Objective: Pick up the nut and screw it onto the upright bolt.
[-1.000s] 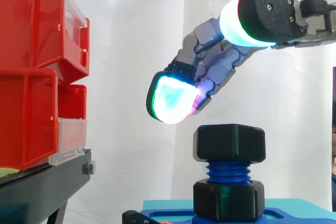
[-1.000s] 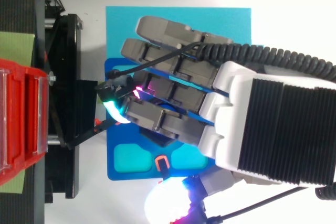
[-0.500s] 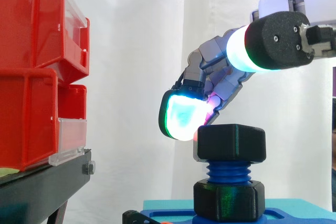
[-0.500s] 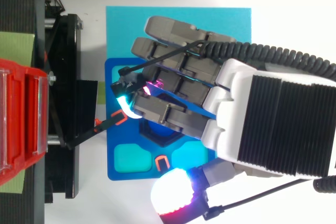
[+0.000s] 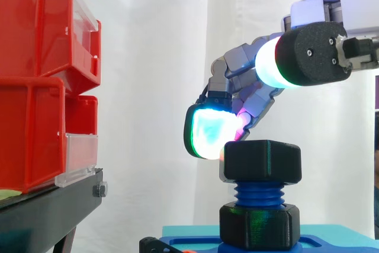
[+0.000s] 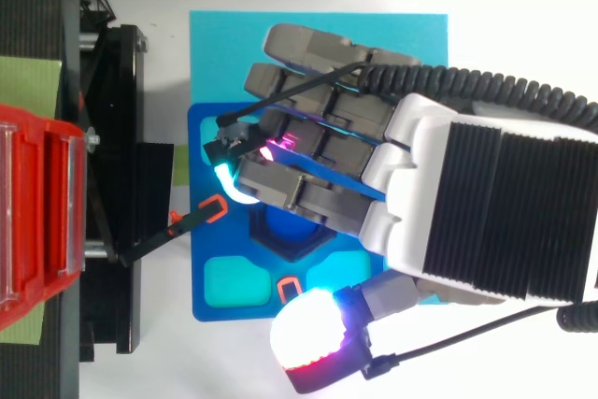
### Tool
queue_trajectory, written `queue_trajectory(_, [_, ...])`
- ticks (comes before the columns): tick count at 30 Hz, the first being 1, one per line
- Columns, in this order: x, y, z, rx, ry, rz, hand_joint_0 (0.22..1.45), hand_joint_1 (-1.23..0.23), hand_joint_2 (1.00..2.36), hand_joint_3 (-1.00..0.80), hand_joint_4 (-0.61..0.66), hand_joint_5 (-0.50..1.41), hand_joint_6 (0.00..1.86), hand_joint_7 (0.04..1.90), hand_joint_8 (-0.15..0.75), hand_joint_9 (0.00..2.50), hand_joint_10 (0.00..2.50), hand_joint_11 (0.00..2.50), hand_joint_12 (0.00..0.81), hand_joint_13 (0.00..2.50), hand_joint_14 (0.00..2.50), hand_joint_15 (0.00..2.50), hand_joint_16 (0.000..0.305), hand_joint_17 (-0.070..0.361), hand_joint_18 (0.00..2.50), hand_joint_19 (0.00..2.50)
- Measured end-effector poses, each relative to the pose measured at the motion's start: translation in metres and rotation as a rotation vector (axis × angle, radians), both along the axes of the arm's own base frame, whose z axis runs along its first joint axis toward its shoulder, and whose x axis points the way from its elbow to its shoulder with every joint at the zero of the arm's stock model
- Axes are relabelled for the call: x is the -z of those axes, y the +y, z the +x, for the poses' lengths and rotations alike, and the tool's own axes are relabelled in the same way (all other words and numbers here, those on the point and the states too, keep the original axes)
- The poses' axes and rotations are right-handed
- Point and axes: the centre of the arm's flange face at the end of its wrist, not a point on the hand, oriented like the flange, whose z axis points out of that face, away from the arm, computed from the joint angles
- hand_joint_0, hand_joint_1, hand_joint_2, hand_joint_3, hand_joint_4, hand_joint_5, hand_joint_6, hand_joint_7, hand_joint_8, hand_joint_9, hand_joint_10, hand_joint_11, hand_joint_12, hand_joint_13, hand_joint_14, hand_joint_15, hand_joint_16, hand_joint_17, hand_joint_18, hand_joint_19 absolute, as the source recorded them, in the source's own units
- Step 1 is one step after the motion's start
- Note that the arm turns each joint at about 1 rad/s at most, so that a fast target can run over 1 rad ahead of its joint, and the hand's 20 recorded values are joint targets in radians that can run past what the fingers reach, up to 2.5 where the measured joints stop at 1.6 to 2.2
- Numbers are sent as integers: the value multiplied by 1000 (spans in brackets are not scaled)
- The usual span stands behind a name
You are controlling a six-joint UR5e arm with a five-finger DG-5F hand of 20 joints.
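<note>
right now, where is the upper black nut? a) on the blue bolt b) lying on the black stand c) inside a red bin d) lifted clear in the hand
a: the upper black nut sits on the blue bolt threads, the hand above it.

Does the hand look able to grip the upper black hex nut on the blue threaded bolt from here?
Probably yes: the open hand hangs right over the upper black hex nut, one glowing fingertip at its top left edge, and nothing stands between them.
</note>
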Motion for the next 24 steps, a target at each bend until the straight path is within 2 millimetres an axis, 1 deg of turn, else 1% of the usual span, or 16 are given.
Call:
queue_trajectory(6, [0,-5,0,5,2,0,547,-126,1000,-500,210,2,502,1440,248,808,0,0,284,559,0,0,36,81,284,21])
queue_trajectory(12, [0,-10,0,11,3,-1,547,-133,1000,-500,192,16,501,1496,255,854,0,0,279,576,0,0,36,80,304,31])
queue_trajectory(14, [0,-12,0,13,4,-1,547,-133,1000,-500,193,17,514,1479,257,861,0,0,278,580,0,0,35,80,316,31])
queue_trajectory(16, [0,-13,0,15,6,-3,547,-135,1000,-500,181,17,555,1401,259,903,0,0,273,606,0,0,35,79,330,37])
queue_trajectory(18, [0,-14,0,17,7,-4,548,-139,1000,-500,163,21,573,1365,257,947,0,0,265,629,0,0,34,77,360,49])
queue_trajectory(20, [0,-15,0,18,7,-6,547,-134,1000,-500,154,28,573,1371,261,1064,0,0,256,664,0,0,34,76,381,64])
queue_trajectory(24, [1,-17,0,20,8,-8,530,-103,1000,-500,142,36,577,1362,261,1180,0,0,245,727,0,0,34,76,450,101])
